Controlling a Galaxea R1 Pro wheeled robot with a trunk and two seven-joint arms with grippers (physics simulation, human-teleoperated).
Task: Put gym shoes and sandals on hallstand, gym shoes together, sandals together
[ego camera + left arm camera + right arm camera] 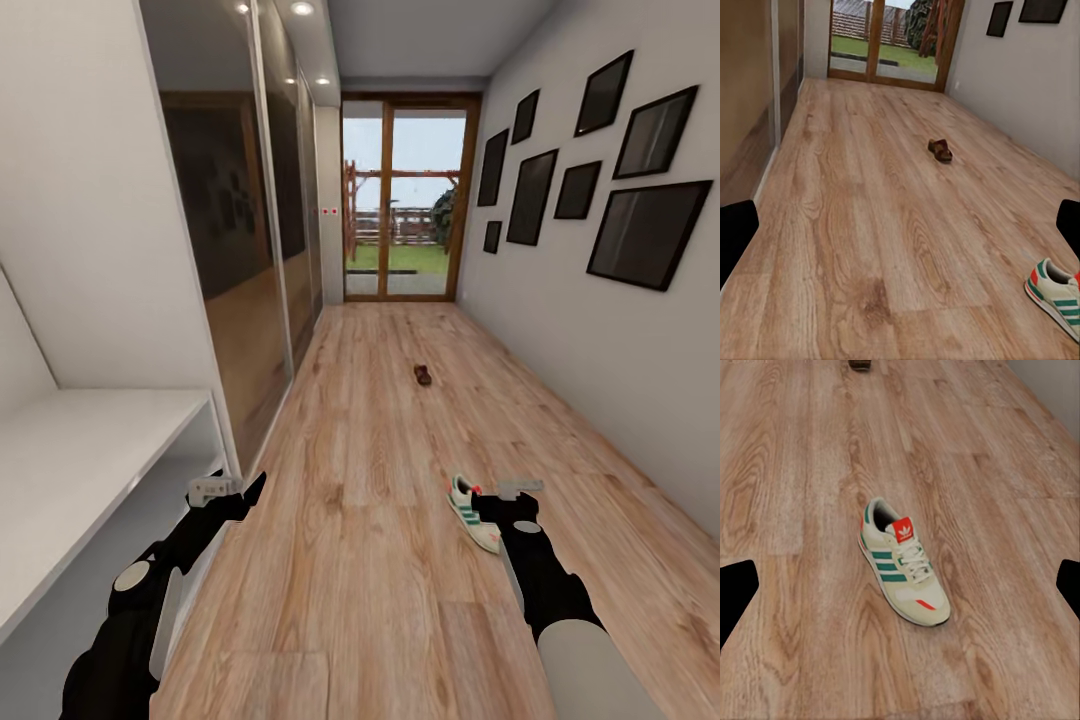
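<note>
One white gym shoe [470, 511] with green stripes and a red tongue patch lies upright on the corridor floor [360, 580], just left of my right gripper [507, 497]. In the right wrist view the gym shoe [904, 564] is centred ahead, below and between the black fingertips [736, 592], which stand wide apart with nothing held. Farther down the corridor lies a dark brown sandal [423, 375], and the left wrist view also has the sandal [940, 150] and the shoe's heel [1055, 294]. My left gripper [236, 488] hangs open beside the white hallstand [90, 450].
Mirrored wardrobe doors [250, 250] line the left wall beyond the hallstand. Framed pictures [650, 235] hang on the right wall. A glass door [405, 200] closes the far end. Open plank floor stretches between shoe and sandal.
</note>
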